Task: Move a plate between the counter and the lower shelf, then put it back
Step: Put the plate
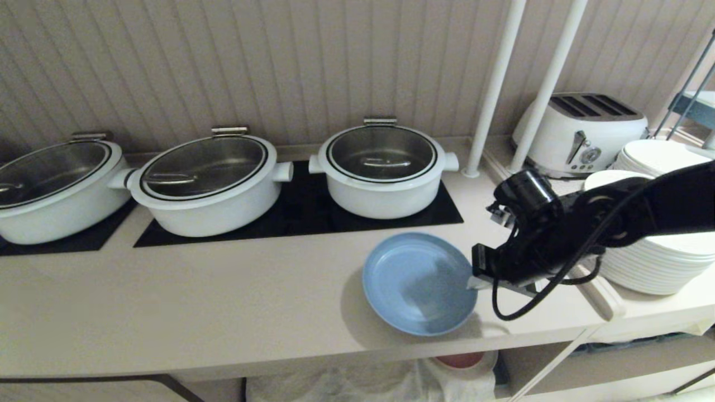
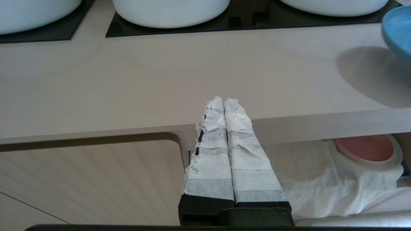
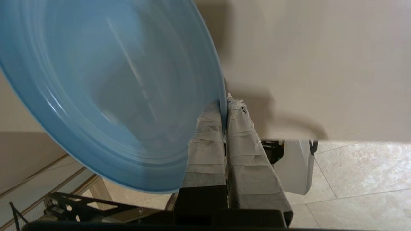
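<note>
Three white lidded pots sit in a row on the black hob panels at the back of the counter, and out front the light-blue plate is above the worktop near its front edge, tilted, casting a shadow on the surface beneath it. The right gripper comes in from the right on its black arm and has the plate by its right-hand rim. From the right wrist view the grip is plain: two tape-wrapped fingers pinch the thin edge of the plate between them, one on the inner face and one on the outer.

Over on the other side, the left gripper hangs in front of the counter's thick front edge, its taped fingers pressed together with nothing between them. Beyond it the plate's edge shows over the counter.

Under the counter, the lower shelf carries a wrinkled white cloth, and a pink plate lies on it. Further right on the worktop, a stack of white plates stands just behind the right arm, with a white toaster beyond them by the wall.
</note>
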